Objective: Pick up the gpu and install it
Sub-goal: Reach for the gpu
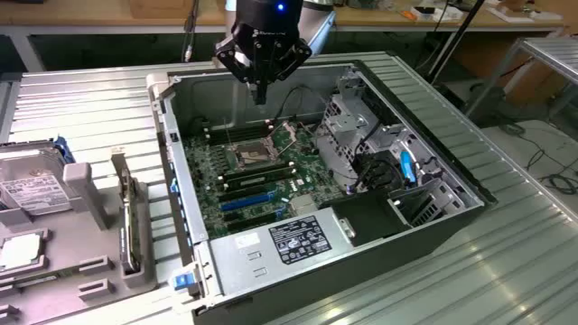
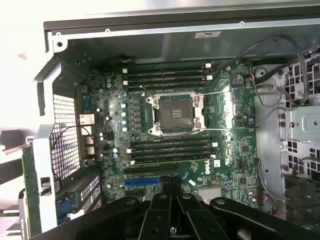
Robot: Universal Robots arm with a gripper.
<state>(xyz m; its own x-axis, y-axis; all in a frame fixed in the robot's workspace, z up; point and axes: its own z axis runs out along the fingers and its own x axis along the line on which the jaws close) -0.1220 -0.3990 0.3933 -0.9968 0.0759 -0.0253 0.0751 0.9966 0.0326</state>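
The gpu (image 1: 127, 220) is not yet picked up: it stands on edge in a grey holder (image 1: 91, 227) on the slatted surface (image 1: 91, 101), outside the computer case (image 1: 451, 169), at about seven o'clock from the hand (image 1: 260, 99) in the exterior view. The hand hangs over the far end of the open case with its fingers pressed together and nothing between them; the wrist view looks down past them (image 2: 170, 190) onto the motherboard (image 2: 225, 150). The step in hand, as I judge it, is the reach to the card. To do it well, the fingers should spread before meeting the card's upper edge, grip bare board rather than components, and draw it straight up out of the holder, clear of the hard drive (image 1: 32, 186) at nine o'clock from it.
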